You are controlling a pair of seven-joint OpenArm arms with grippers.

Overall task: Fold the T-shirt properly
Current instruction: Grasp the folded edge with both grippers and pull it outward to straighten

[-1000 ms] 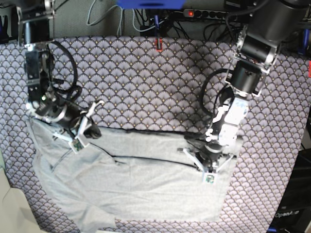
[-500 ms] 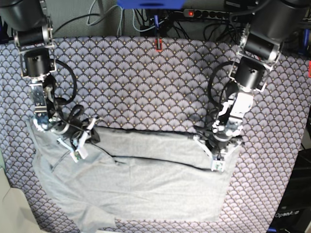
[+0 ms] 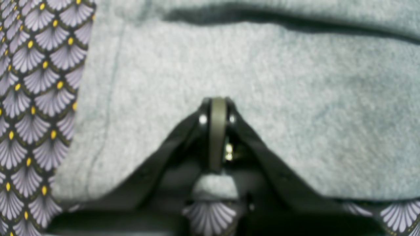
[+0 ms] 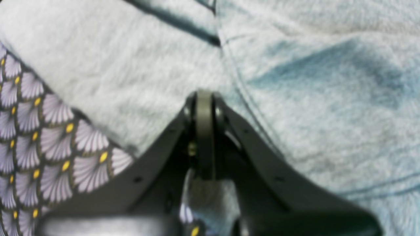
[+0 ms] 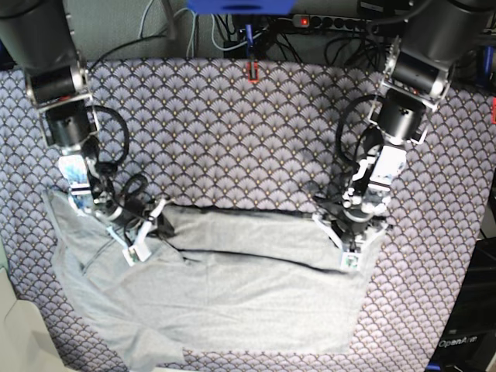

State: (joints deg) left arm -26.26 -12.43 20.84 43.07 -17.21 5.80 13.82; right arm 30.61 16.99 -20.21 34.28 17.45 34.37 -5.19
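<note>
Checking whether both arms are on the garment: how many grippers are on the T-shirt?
2. The right gripper sits on the T-shirt near its upper left edge in the base view; the left gripper is at its upper right corner. Both are shut.

Both wrist views are soft with blur. The plain light grey knit T-shirt [image 5: 232,294] runs off the top and right edges of both wrist views; the black closed left gripper [image 3: 218,108] hides cloth beneath.
</note>
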